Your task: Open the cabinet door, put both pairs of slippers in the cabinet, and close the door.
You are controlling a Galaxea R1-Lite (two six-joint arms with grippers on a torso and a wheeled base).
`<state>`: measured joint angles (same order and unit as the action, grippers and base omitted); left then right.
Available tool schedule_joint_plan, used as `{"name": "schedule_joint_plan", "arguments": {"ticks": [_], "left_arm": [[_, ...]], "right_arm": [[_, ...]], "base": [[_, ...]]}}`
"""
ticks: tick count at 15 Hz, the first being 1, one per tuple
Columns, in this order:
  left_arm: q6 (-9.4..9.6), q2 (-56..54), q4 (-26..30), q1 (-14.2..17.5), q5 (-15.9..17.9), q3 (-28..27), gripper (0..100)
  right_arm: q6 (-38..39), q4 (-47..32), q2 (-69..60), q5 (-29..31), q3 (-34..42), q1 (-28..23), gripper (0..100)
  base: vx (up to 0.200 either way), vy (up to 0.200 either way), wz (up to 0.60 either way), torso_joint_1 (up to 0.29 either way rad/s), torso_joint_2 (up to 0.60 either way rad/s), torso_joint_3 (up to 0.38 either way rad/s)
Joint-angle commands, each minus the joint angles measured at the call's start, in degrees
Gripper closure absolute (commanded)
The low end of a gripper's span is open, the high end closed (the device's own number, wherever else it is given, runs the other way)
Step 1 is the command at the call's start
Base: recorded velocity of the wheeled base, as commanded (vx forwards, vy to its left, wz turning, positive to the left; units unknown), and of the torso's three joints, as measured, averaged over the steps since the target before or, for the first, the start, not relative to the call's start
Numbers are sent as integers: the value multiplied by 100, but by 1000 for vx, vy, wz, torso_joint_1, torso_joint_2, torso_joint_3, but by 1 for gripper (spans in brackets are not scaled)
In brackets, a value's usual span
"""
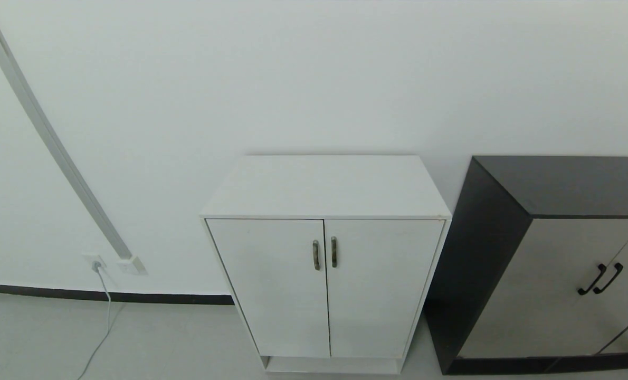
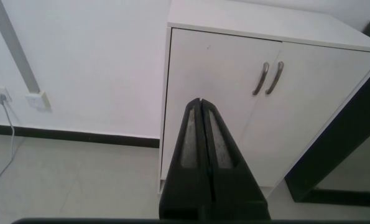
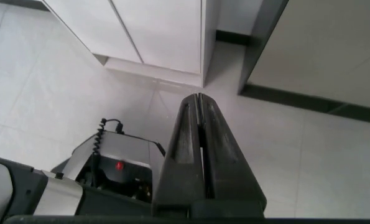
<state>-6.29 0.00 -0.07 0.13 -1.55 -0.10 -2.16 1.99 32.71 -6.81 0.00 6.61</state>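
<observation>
Closest to the lens, the left gripper (image 2: 200, 102) is seen with its two black fingers pressed together and nothing held between them. It is held in the air in front of the cabinet (image 1: 324, 184), apart from it and facing the left door (image 1: 272, 285). The right gripper (image 3: 200, 98) is likewise closed on nothing, its fingers touching along their length, and is held low over the tiled floor (image 3: 41, 87), short of the cabinet's bottom right corner. The cabinet is white and upright with a flat top, and is set against the white wall (image 1: 314, 79) on a recessed plinth. Both of its doors are shut and meet at a thin seam down the middle, so what is inside is hidden. Two grey vertical handles (image 1: 316, 255) are fixed side by side at the seam, in the upper part of the doors. A dark cabinet (image 1: 483, 253) is placed just beside it on the right, its pale doors also shut and fitted with two black handles. Low on the wall to the left, a socket (image 1: 93, 261) is seen with a white cable (image 1: 105, 311) plugged in and trailing to the floor, and a conduit (image 1: 45, 132) is run slantwise up the wall.
</observation>
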Motion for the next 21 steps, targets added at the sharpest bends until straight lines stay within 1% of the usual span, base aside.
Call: {"name": "schedule_joint_plan", "arguments": {"ticks": [1,2,5,10,14,17,18,19,20,21], "left_arm": [[-4,0,-1,4,-3,1,100],[5,0,-1,4,-3,1,100],[-4,9,-1,4,-3,1,100],[-4,0,-1,4,-12,1,100],[-4,9,-1,4,-12,1,100],[-4,9,-1,4,-12,1,100],[-4,9,-1,4,-12,1,100],[-4,9,-1,4,-12,1,100],[-4,9,-1,4,-3,1,100],[-4,9,-1,4,-3,1,100]], "right_arm": [[-13,-14,-239,-13,0,7,100],[-74,-260,-555,-22,0,34,100],[-74,-216,-950,-13,0,7,100],[-74,-216,-2023,-13,0,-265,100],[-74,-216,-2664,-13,0,-309,100],[-22,-216,-2770,22,0,-318,100],[145,-207,-2770,49,0,-318,100],[295,-199,-2787,163,0,-353,100],[312,-199,-2893,180,0,-485,100],[295,-199,-3271,198,0,-687,100]], "base": [[0,0,0,0,0,0],[0,0,0,0,0,0],[0,0,0,0,0,0],[0,0,0,0,0,0],[0,0,0,0,0,0],[0,0,0,0,0,0],[0,0,0,0,0,0],[0,0,0,0,0,0],[0,0,0,0,0,0],[0,0,0,0,0,0]]}}
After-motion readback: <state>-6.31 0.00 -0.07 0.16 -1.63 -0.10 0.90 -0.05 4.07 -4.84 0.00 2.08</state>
